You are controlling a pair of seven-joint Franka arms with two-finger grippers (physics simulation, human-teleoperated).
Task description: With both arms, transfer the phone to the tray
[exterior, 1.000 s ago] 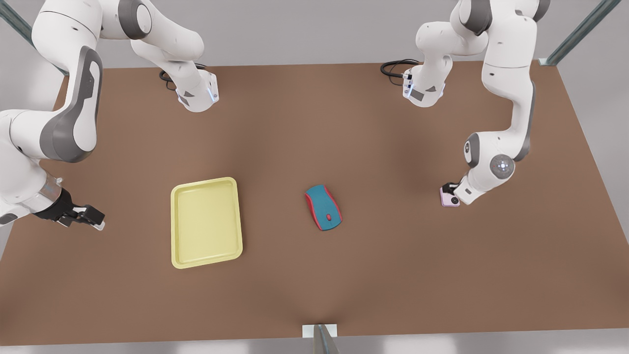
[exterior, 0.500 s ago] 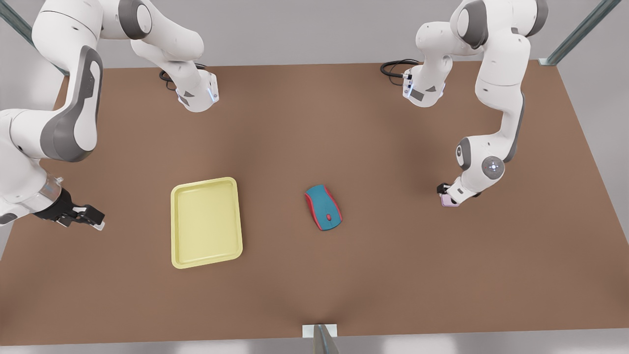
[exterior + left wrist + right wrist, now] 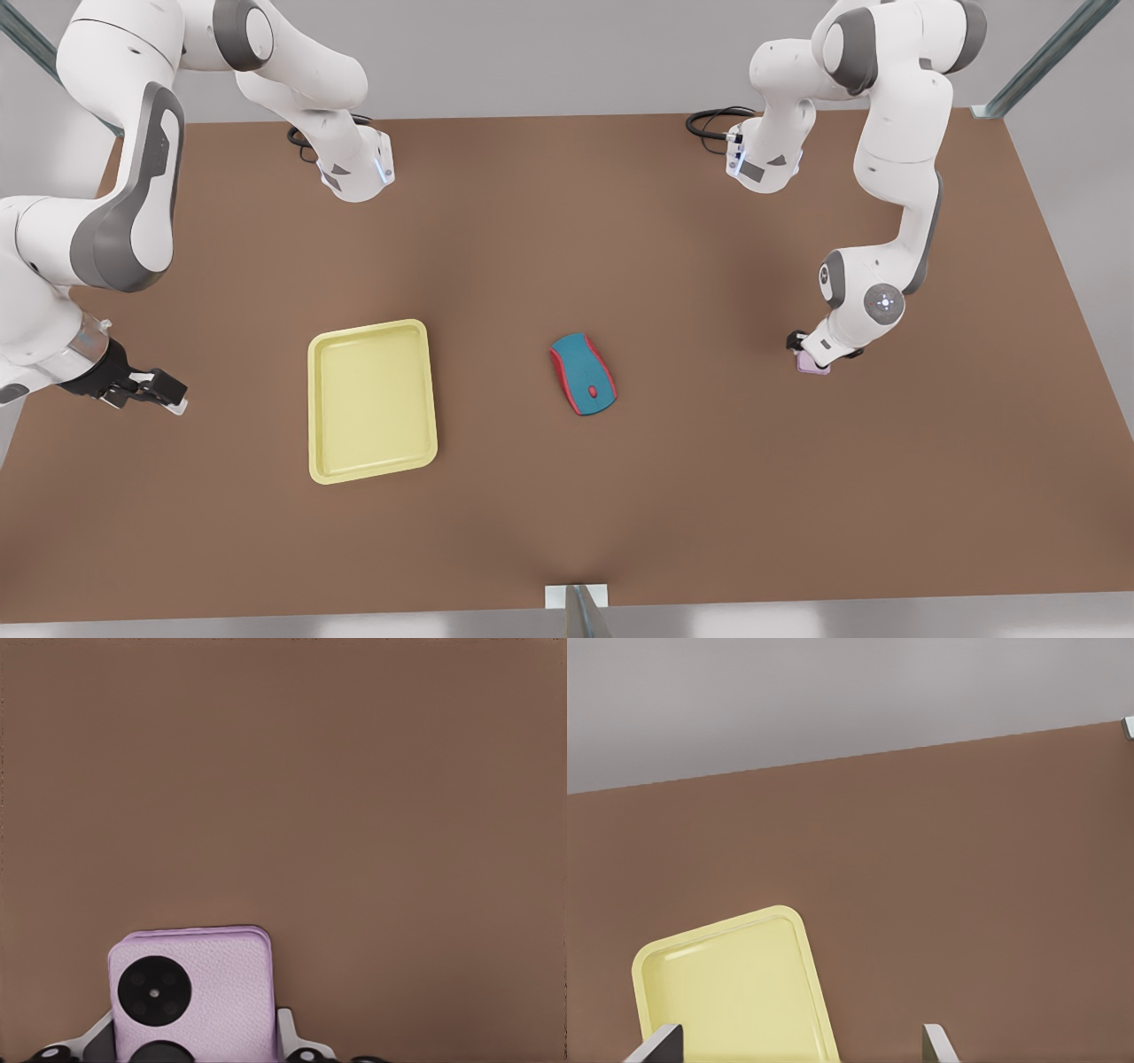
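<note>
Gripping the phone in our left jaws, we see a mouse lying beside the tray while our right jaws wait open.

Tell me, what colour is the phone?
Pale pink-lilac phone with black camera circles, clearest in the left wrist view.

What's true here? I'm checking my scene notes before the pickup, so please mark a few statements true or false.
1. The phone lies in the tray. False: it lies on the table, at the left gripper.
2. The mouse sits between tray and phone. True.
3. The right gripper is open, beside the tray. True.
4. The mouse rests in the tray. False: it lies on the table.
</note>
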